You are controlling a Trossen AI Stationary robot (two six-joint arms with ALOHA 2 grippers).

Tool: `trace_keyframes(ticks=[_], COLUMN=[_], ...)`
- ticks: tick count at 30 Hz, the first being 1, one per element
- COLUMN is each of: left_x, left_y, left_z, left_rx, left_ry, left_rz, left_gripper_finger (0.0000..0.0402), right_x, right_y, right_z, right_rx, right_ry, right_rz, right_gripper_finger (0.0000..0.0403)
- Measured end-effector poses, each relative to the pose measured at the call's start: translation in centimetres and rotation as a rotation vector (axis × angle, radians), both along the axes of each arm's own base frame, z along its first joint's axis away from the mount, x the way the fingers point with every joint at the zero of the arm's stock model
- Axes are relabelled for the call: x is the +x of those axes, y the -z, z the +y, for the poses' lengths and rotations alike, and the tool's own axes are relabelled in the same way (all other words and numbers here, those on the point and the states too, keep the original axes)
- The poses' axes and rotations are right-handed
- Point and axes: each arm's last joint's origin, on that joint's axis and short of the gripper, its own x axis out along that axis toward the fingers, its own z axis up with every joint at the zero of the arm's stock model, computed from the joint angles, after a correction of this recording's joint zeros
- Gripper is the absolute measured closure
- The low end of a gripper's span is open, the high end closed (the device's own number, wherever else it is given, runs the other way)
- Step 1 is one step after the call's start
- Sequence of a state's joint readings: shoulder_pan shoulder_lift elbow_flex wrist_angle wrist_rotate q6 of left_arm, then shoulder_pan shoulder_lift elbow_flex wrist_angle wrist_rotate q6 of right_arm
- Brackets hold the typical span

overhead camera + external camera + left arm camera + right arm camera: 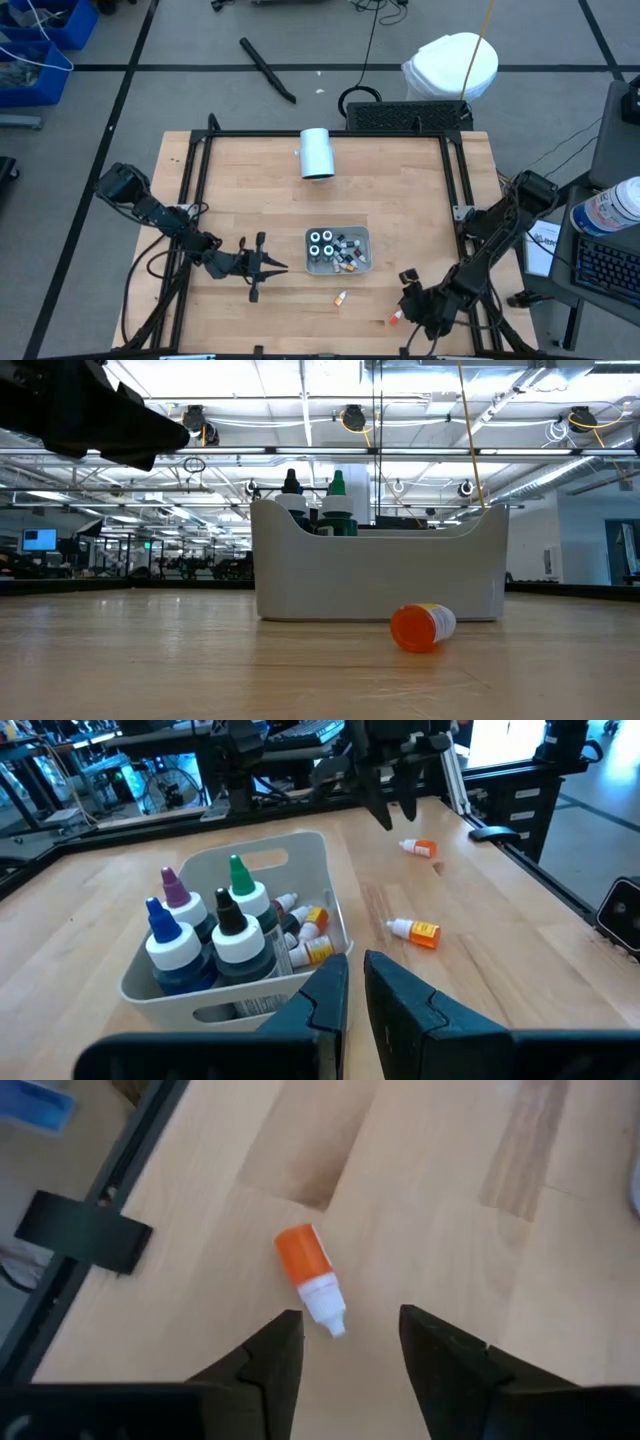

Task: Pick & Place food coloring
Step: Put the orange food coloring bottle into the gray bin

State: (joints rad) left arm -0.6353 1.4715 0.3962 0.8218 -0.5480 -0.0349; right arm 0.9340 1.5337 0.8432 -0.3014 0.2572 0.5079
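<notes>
R gripper [342,1342] open over 1 orange bottle [309,1277], tip fully visible.

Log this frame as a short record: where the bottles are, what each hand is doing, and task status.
tray: mid-table, holding upright and lying bottles
loose bottles: two lying on the wood, yellow-labelled bottle near the tray, orange bottle near the front edge
right hand: open, above the orange bottle, not touching
left hand: beside the tray, fingers nearly together, holding nothing
status: two bottles not yet in the tray
</notes>
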Motion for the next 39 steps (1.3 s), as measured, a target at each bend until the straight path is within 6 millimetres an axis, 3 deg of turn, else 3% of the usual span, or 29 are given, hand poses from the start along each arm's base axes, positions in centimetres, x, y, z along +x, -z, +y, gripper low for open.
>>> trace_keyframes(ticks=[12, 21, 28, 32, 39], left_x=[0.0, 0.0, 0.0, 0.0, 0.0], left_y=[0.1, 0.2, 0.2, 0.2, 0.2], left_z=[0.0, 0.0, 0.0, 0.0, 0.0], left_rx=[0.009, 0.017, 0.017, 0.016, 0.014], left_ry=[0.001, 0.002, 0.001, 0.001, 0.001], left_rz=[0.008, 0.014, 0.015, 0.015, 0.014], left_gripper_finger=[0.0355, 0.0355, 0.0355, 0.0355, 0.0355], right_x=[0.2, 0.8, 1.2, 1.1, 1.1], right_y=[0.6, 4.0, 4.5, 4.4, 4.4], right_z=[0.3, 1.2, 1.6, 1.5, 1.6], right_rx=[0.000, -0.068, -0.058, -0.054, -0.047], right_ry=[-0.115, -0.148, -0.146, -0.147, -0.154], right_rz=[-0.127, -0.094, -0.110, -0.107, -0.113], right_gripper_finger=[0.0241, 0.0240, 0.0242, 0.0262, 0.0338])
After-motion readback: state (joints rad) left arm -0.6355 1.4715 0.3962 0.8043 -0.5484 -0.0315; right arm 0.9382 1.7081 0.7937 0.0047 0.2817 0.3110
